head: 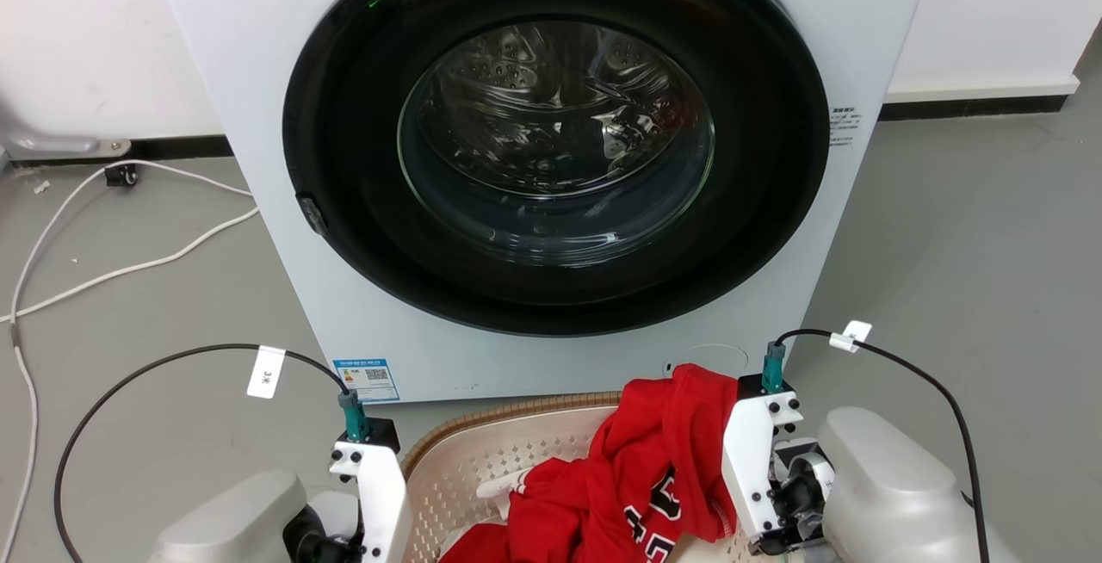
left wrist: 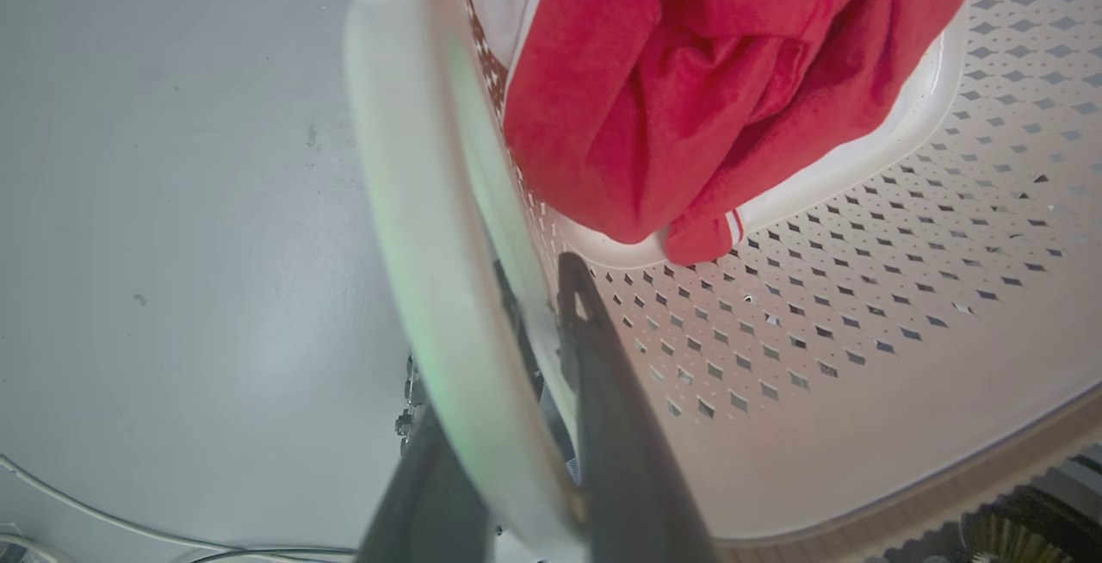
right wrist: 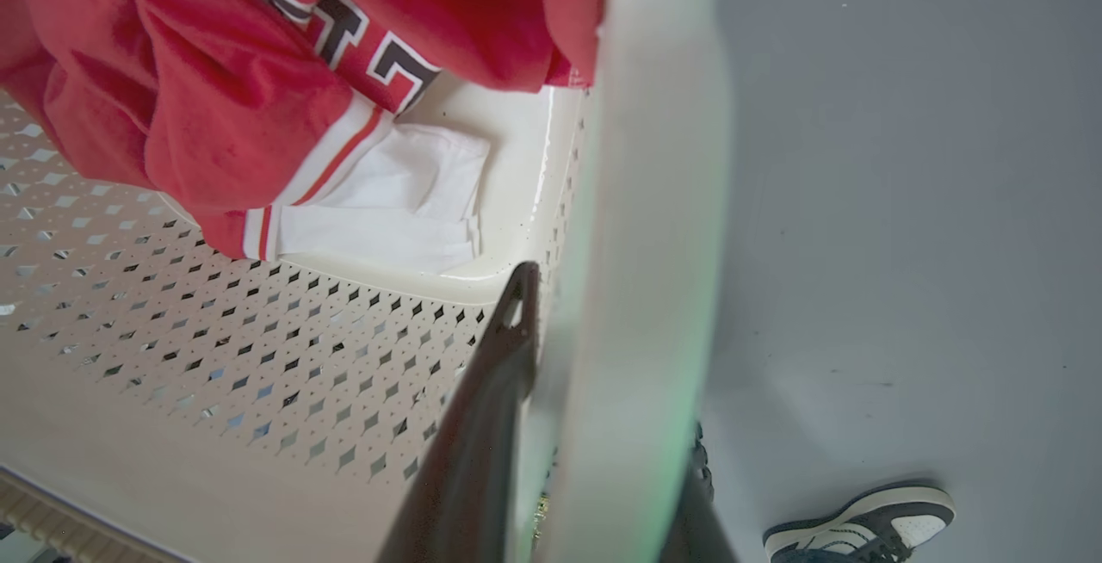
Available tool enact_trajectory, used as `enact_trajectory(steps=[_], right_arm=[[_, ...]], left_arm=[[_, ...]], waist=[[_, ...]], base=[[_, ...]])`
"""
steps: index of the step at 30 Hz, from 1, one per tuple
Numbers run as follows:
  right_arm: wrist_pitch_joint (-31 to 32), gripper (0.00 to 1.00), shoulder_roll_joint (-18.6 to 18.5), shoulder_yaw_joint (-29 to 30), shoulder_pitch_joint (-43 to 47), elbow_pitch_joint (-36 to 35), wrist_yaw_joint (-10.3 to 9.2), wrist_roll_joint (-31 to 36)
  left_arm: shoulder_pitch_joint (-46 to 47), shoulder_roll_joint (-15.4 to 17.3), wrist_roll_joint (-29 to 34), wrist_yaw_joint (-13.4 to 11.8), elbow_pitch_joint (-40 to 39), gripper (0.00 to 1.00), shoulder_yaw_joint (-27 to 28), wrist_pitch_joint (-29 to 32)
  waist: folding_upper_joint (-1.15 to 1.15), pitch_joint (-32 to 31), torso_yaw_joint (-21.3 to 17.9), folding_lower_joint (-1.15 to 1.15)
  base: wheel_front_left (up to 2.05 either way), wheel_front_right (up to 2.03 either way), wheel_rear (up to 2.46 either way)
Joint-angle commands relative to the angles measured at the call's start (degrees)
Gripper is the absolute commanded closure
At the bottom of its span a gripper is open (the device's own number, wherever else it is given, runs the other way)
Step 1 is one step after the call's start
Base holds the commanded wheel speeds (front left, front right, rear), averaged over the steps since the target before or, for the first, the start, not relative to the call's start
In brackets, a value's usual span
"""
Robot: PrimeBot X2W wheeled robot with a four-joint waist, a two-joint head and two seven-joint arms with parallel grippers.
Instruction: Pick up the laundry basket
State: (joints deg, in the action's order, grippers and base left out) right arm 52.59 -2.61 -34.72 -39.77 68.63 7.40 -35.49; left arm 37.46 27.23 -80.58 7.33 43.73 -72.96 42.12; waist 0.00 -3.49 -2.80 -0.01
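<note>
The laundry basket (head: 482, 451), cream and perforated with a brown woven-look rim, sits low at the bottom centre of the head view, in front of the washing machine. A red jersey (head: 641, 468) lies heaped inside it and drapes over its right side. My left gripper (left wrist: 538, 287) straddles the basket's white left handle (left wrist: 405, 201), one dark finger (left wrist: 603, 391) inside the wall and one outside. My right gripper (right wrist: 594, 305) clasps the white right handle (right wrist: 646, 201) the same way, with its inner finger (right wrist: 491, 408) against the perforated wall. Both look shut on the handles.
The white washing machine (head: 258, 115) with its round dark door closed stands right behind the basket. White cables (head: 129, 266) trail over the grey floor at the left. A white cloth (right wrist: 396, 201) lies under the jersey. A person's shoe (right wrist: 869, 520) stands on the floor beside the right handle.
</note>
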Motion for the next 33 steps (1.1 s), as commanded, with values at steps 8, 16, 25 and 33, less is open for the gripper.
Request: enact_trajectory(steps=[8,16,25,33], right_arm=[[0.2,1.0,-0.4,-1.0,-0.8,-0.1,0.17,-1.8],[-0.1,1.0,-0.4,-1.6,-1.6,0.9,0.17,-2.8],[-0.2,1.0,-0.4,-2.3,-1.9,1.6,0.17,-3.9],[-0.1,1.0,-0.4,-3.1,-2.3,1.8,0.16,-4.8]], left_arm=[[-0.7,0.3,-0.4,0.3,0.0,1.0,-0.5,1.9],[0.4,0.3,-0.5,0.2,-0.3,1.0,-0.5,2.4],[1.0,0.5,-0.7,0.3,-0.4,1.0,-0.5,2.9],[1.3,0.6,-0.6,0.3,-0.3,1.0,-0.5,2.9]], waist=[[0.0,-0.7,-0.1,0.01],[0.0,-0.4,-0.1,0.01],[0.0,-0.1,0.0,0.01],[0.0,0.0,0.2,0.01]], base=[[0.0,0.0,0.0],[0.0,0.0,0.0],[0.0,0.0,0.0],[0.0,0.0,0.0]])
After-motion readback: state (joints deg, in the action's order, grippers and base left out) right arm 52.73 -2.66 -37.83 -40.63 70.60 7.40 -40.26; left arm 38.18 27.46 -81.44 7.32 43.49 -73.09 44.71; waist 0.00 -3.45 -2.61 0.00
